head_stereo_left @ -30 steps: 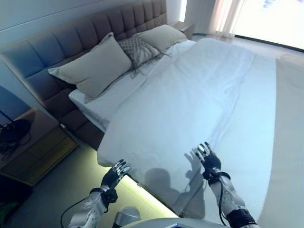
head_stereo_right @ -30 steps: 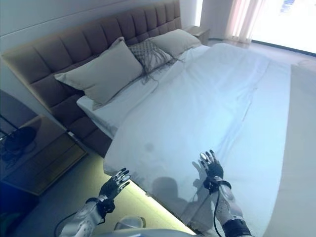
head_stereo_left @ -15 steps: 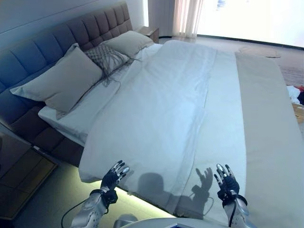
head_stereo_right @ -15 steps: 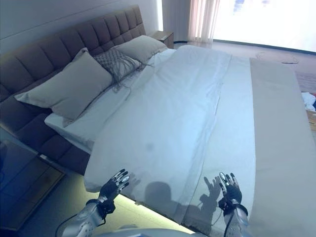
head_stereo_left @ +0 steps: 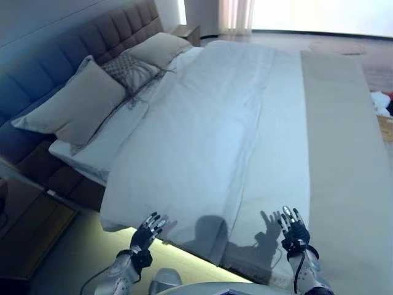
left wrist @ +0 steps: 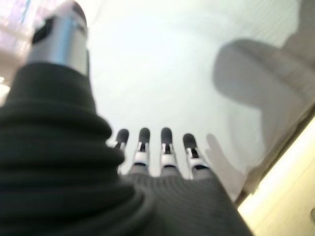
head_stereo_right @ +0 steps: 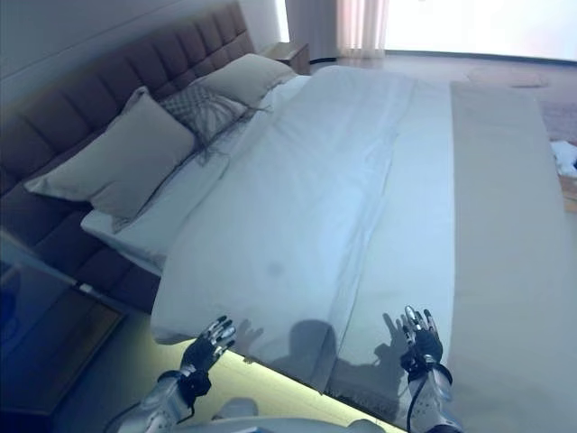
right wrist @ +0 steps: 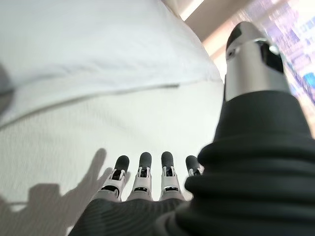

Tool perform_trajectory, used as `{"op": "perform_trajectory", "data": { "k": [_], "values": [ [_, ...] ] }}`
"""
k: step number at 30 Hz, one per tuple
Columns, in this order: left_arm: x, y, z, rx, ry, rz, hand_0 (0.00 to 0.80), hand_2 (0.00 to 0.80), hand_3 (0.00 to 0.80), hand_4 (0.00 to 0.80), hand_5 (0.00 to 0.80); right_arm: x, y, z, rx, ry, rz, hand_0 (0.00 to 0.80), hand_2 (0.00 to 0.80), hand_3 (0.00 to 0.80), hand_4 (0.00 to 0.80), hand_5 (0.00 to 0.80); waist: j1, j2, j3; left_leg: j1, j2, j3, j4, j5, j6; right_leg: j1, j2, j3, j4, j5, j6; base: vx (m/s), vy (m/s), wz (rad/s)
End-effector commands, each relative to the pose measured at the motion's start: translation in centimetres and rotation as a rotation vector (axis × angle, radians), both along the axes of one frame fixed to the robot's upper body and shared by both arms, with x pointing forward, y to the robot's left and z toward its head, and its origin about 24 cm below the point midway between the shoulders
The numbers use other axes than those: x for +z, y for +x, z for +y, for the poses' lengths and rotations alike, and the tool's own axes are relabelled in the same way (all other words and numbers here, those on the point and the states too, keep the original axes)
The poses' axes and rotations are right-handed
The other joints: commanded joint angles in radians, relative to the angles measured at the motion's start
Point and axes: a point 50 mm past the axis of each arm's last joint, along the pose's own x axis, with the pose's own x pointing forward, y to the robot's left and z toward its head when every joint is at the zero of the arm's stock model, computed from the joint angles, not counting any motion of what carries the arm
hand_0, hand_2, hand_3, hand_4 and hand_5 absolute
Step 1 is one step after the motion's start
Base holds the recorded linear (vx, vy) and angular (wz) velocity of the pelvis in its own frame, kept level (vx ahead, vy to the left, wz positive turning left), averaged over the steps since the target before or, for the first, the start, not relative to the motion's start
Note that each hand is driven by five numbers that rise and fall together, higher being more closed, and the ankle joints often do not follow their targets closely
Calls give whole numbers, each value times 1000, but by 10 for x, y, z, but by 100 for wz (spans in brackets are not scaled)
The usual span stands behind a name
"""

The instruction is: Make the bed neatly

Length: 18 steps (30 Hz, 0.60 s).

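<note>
Bed seen from its near long side, headboard (head_stereo_left: pixel 37 74) to the left, foot end far right. White duvet (head_stereo_left: pixel 202 135) spread along the bed's long axis, its near edge hanging over the side just beyond both hands, a loose fold line (head_stereo_left: pixel 249 153) running crosswise through the middle. Beige runner strip (head_stereo_left: pixel 344 141) laid crosswise over the right part. Three pillows (head_stereo_left: pixel 73 104) propped by the headboard, the middle one patterned, with bare sheet (head_stereo_left: pixel 98 153) showing between them and the duvet's top edge.

Left hand (head_stereo_left: pixel 147 230) held just off the duvet's near corner, fingers (left wrist: pixel 142 142) straight and spread, gripping nothing. Right hand (head_stereo_left: pixel 293 226) raised over the duvet near the runner, fingers (right wrist: pixel 142 164) likewise straight and parted, empty.

Likely turning on the near edge: duvet directly ahead of both hands, left hand nearer the drooping corner. Open floor (head_stereo_left: pixel 80 258) below the bed side, a nightstand (head_stereo_left: pixel 24 227) at far left.
</note>
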Motion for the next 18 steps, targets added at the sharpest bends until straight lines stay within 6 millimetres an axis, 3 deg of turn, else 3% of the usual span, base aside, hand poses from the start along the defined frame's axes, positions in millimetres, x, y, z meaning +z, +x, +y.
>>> {"op": "perform_trajectory", "data": {
  "k": [1,4,6,9,11,13,16,18],
  "values": [
    [42,36,-2,-58,-28,-251,0,0,0,0,0,23,23,-16,-22,-25,-135,0,0,0,0,0,-21,18,38,48,101,-18,-70,0,-53,-23,4,32,-58,182,6,96,499,-47],
    [45,44,-5,-71,-41,-260,0,0,0,0,0,25,27,-13,-6,-18,-141,0,0,0,0,0,-28,36,40,99,115,-23,-139,-53,-85,-66,-73,87,28,170,71,137,484,-7],
    [48,47,-3,-86,-44,-261,0,0,0,0,0,27,31,-7,2,-6,-157,0,0,0,0,0,-26,33,54,98,99,-31,-137,-100,-91,-82,-142,121,62,191,109,154,571,28],
    [49,48,2,-94,-17,-255,0,0,0,0,0,26,33,6,-12,56,-164,0,0,0,0,0,-27,6,74,65,28,-34,-49,-196,-60,-56,-238,144,8,296,148,193,503,38],
    [53,47,12,-77,43,-275,0,0,0,0,0,21,33,21,-4,140,-173,0,0,0,0,0,-19,-23,81,46,-26,-48,5,-254,-29,-22,-281,144,-108,449,175,220,251,21],
    [55,43,26,-29,119,-298,0,0,0,0,0,16,36,35,42,233,-178,0,0,0,0,0,-10,-22,79,65,-34,-46,-14,-264,-11,-41,-263,133,-116,529,191,140,187,-16],
    [65,55,44,25,198,-367,0,0,0,0,0,23,50,49,124,184,-221,0,0,0,0,0,10,-25,77,-14,-31,-57,5,-247,0,-50,-181,169,-148,432,165,-77,93,-39],
    [75,69,54,61,234,-415,0,0,0,0,0,30,59,56,147,163,-251,0,0,0,0,0,20,-38,91,-45,-20,-66,14,-233,-10,-79,-185,162,-127,442,170,-84,42,17]
  ]
}}
